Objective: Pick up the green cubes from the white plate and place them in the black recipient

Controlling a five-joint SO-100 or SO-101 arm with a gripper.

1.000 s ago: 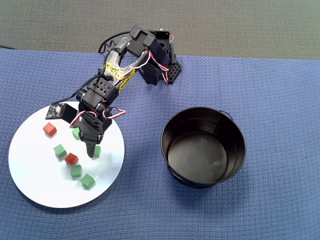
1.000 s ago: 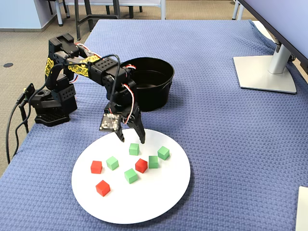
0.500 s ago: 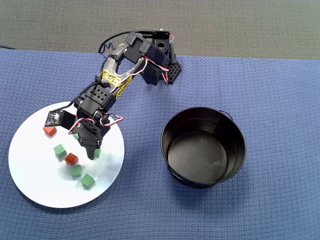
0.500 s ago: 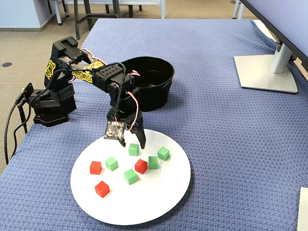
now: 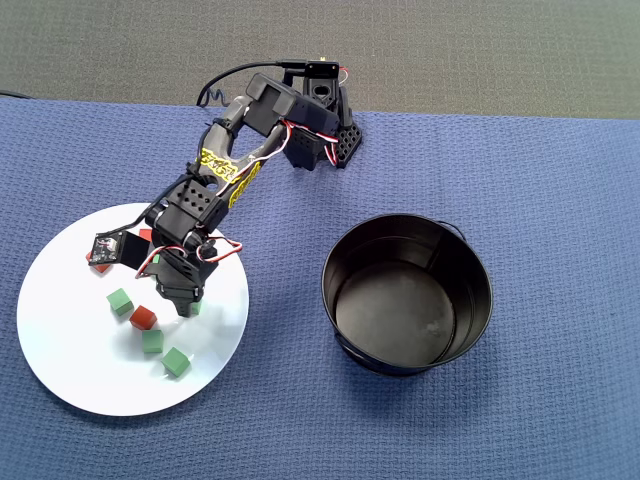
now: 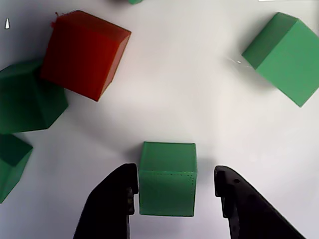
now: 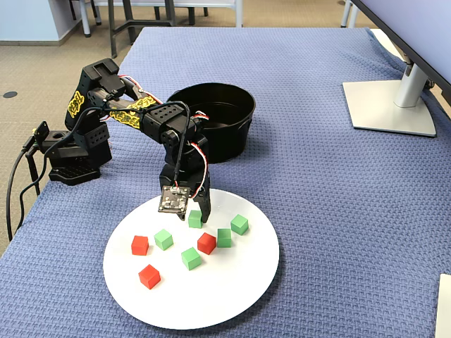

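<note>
— Any writing you can read from where you stand?

— Nothing legible. There is yellow tape with black marks [image 7: 125,107] wrapped on the arm, but I can't make out what it says, and no brand shows on anything else.

— Where's the gripper?

— Down over the white plate [image 7: 232,296], on the side nearest the black recipient [image 7: 227,116] in the fixed view. In the wrist view the gripper [image 6: 174,191] has its two black fingers [image 6: 112,199] spread, one on each side of a green cube [image 6: 167,179]. The cube sits square between the jaws on the plate; a thin gap shows on the left finger's side and a wider one on the right, so they are not pinching it.

— And the other cubes?

— All on the plate. In the fixed view four more green cubes [image 7: 239,224] lie around, one of them touching a red cube [image 7: 206,243] near the plate's middle. Two other red cubes [image 7: 140,245] lie further toward the left of that view.

— The pot?

— It stands on the blue cloth [image 5: 560,180], well apart from the plate, right of it in the overhead view [image 5: 408,295]. Only its shiny bottom shows inside.
</note>
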